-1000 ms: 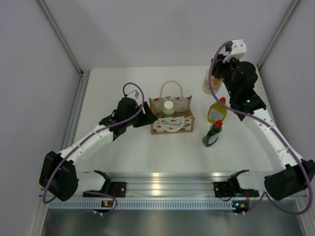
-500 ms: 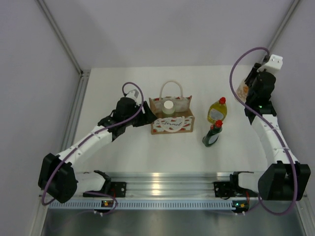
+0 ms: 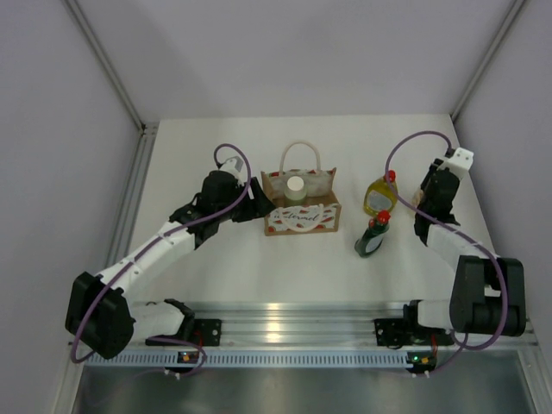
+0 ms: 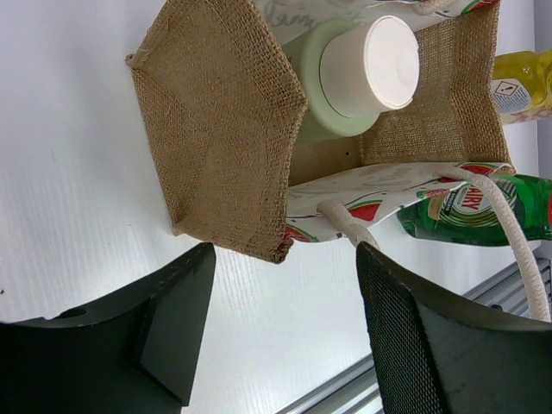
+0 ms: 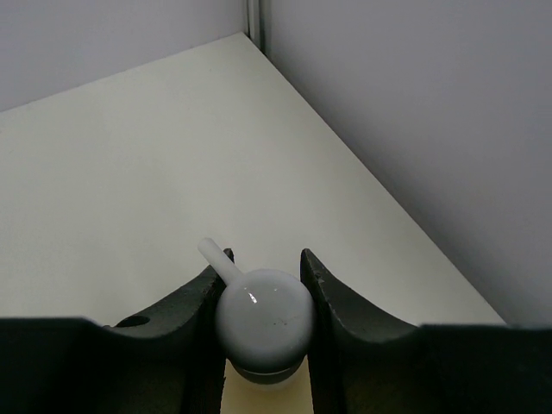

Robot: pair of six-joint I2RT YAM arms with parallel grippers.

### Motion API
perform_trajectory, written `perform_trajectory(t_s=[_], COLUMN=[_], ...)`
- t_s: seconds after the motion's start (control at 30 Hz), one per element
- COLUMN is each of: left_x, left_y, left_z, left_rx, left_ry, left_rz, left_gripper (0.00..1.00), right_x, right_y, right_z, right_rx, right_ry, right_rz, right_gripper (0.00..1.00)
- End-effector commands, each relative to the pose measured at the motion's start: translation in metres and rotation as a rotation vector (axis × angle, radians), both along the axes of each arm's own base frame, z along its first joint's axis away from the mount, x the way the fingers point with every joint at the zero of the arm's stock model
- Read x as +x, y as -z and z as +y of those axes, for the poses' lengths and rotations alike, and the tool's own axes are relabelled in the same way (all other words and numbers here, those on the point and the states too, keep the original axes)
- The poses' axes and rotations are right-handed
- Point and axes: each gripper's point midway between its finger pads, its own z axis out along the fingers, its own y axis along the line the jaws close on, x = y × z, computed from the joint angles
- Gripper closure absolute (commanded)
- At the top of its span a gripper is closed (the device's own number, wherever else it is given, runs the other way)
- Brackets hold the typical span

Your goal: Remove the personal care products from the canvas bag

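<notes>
The tan canvas bag (image 3: 300, 207) stands upright mid-table, and the pale green bottle with its white cap (image 4: 369, 65) is inside it. My left gripper (image 4: 286, 252) is open at the bag's left side, the bag's near corner just beyond its fingertips, and holds nothing. To the right of the bag stand the yellow-green bottle (image 3: 379, 197) and the dark green bottle (image 3: 373, 238), both red-capped. My right gripper (image 5: 263, 285) is shut on the white pump head (image 5: 263, 317) of the peach bottle, near the table's right edge. In the top view my right arm (image 3: 436, 190) hides that bottle.
The side wall (image 5: 414, 129) rises close on the right of my right gripper, with the table's far right corner (image 5: 250, 39) ahead of it. A metal rail (image 3: 293, 317) runs along the near edge between the arm bases.
My right arm has swung from high at the back over to the table's right edge and come lower, still carrying the peach bottle. The left arm and the bag have stayed put.
</notes>
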Motion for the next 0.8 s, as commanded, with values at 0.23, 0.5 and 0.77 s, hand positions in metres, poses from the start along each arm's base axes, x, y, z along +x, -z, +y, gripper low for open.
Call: perform_trajectory(t_s=[0.23, 0.5, 0.77], left_x=[0.001, 0.001, 0.002], left_y=[-0.012, -0.011, -0.014], left_z=[-0.001, -0.001, 0.002], left_rx=[-0.008, -0.006, -0.006], left_ry=[0.020, 0.019, 0.004], left_rz=[-0.066, -0.065, -0.076], left_gripper=[0.29, 0.23, 0.18], right_x=[0.009, 0.017, 0.005], right_y=[-0.070, -0.063, -0.152], right_z=[-0.009, -0.002, 0.068], right_rx=[0.001, 0.031, 0.121], right_ry=[0.060, 0.024, -0.333], right_rz=[-0.324, -0.238, -0.390], right_gripper=[0.61, 0.24, 0.24])
